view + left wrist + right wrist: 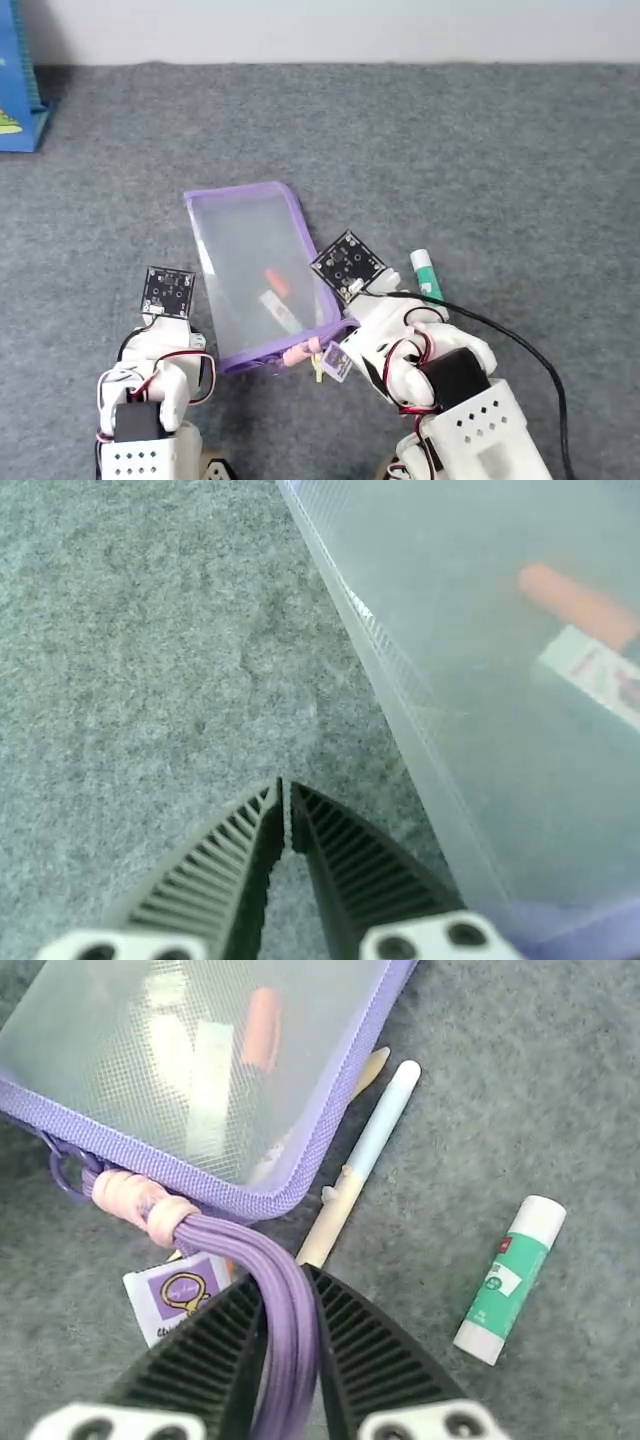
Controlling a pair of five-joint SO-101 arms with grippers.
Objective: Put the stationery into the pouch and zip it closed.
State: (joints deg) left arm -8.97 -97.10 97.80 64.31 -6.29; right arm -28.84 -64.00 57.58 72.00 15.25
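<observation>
The clear, purple-edged pouch (250, 265) lies flat on the grey mat (480, 150) between the arms, an orange piece (276, 281) inside, the right gripper (287, 1282) clamped on its purple strap (288, 1350), pen (372, 1150) and glue stick (510, 1280) just outside, the left gripper (284, 792) pinched together on nothing beside the pouch's edge.

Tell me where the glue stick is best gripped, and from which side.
Probably the glue stick at its green middle, from straight above, squeezing across its width. It lies flat on the mat, apart from the pen, so both long sides look free.
</observation>
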